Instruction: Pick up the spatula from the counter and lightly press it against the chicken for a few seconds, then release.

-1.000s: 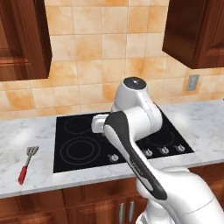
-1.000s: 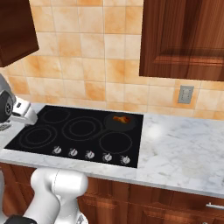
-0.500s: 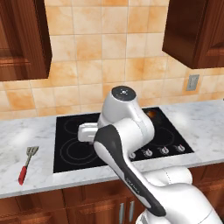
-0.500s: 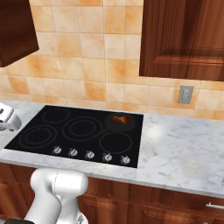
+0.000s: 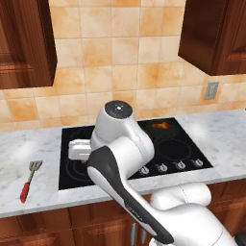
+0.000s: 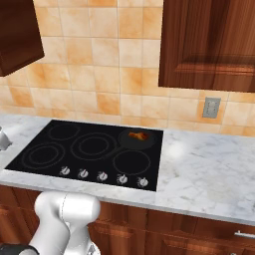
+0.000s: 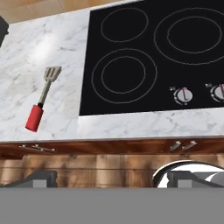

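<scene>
Jaws stand wide apart and empty on the two-finger gripper (image 7: 111,178), poised over the left part of the black glass cooktop (image 7: 131,98). Left of the cooktop, the red-handled, slotted metal spatula (image 5: 30,178) (image 7: 42,98) lies on the white marble counter (image 7: 52,39). The orange-brown chicken piece (image 5: 161,126) (image 6: 138,135) sits on the cooktop's rear right burner.

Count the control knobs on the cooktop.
5, in one row along the cooktop front edge in the right base view: leftmost knob, second, middle, fourth, rightmost. None looks hidden there.
</scene>
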Controlling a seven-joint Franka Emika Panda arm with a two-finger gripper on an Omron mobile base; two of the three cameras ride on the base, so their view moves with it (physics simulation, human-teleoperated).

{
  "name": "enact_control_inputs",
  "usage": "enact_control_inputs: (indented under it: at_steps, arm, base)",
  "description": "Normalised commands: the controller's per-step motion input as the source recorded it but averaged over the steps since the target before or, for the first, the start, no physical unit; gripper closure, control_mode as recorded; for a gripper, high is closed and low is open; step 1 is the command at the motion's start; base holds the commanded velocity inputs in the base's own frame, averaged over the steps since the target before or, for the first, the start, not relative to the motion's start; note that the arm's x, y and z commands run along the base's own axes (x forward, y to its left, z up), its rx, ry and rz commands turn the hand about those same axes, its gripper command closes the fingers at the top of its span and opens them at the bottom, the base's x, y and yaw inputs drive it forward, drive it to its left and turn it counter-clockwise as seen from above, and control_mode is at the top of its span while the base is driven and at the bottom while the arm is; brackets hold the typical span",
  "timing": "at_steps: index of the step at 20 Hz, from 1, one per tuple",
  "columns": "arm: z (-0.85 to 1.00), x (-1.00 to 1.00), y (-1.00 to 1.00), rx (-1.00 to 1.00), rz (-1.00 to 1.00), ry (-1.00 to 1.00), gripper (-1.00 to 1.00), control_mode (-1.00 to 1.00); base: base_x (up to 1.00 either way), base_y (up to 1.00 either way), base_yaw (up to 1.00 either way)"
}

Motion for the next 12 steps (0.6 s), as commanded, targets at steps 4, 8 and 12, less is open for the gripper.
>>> enact_control_inputs:
  at_steps: [4, 8, 12]
  arm:
    - [-0.03, 0.00, 0.39, 0.00, 0.00, -0.02, -1.00, -1.00]
    - [-0.14, 0.00, 0.32, 0.02, 0.00, 0.00, -1.00, -1.00]
    - [-0.37, 0.00, 0.26, 0.07, 0.00, 0.00, -1.00, -1.00]
  base:
    - [0.00, 0.00, 0.00]
    - [0.00, 0.00, 0.00]
    - [0.00, 0.00, 0.00]
